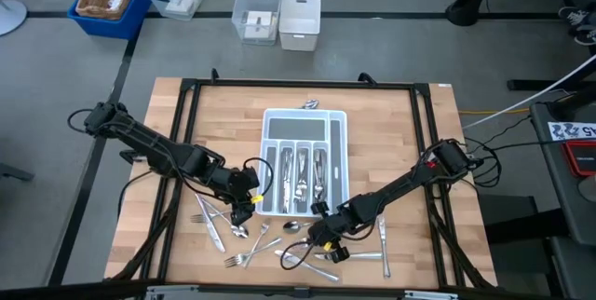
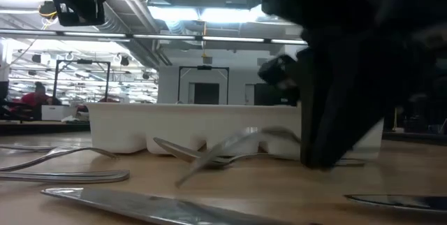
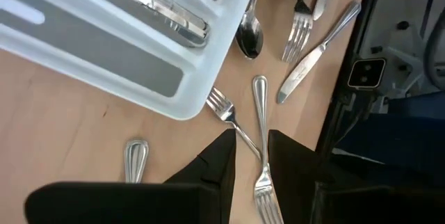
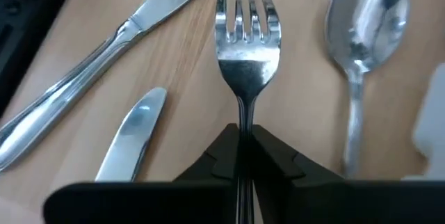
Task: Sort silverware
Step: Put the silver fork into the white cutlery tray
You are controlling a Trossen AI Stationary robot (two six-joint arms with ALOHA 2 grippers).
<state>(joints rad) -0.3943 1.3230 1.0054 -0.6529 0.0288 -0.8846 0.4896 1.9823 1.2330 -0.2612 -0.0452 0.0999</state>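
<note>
Left gripper [image 1: 244, 199] sits just off the white tray's [image 1: 337, 151] left near corner, fingers [image 3: 217, 160] spread with two fork handles running between them, holding nothing. Tray mid-table: its long slots already carry a good share of silverware [image 1: 300, 174], so sorting looks partly done. Left to do: about a dozen loose pieces on the wood in front of the tray, forks, spoons and knives [image 1: 216, 227] scattered across the near edge. Right gripper [image 1: 321, 232] is low at the tray's near edge, fingers pinched on the handle of a fork [image 4: 246, 40], which looks slightly lifted; a spoon [image 4: 365, 22] lies just beside. Hard to tell: which slot holds which type. Low view is partly blocked by an arm.
</note>
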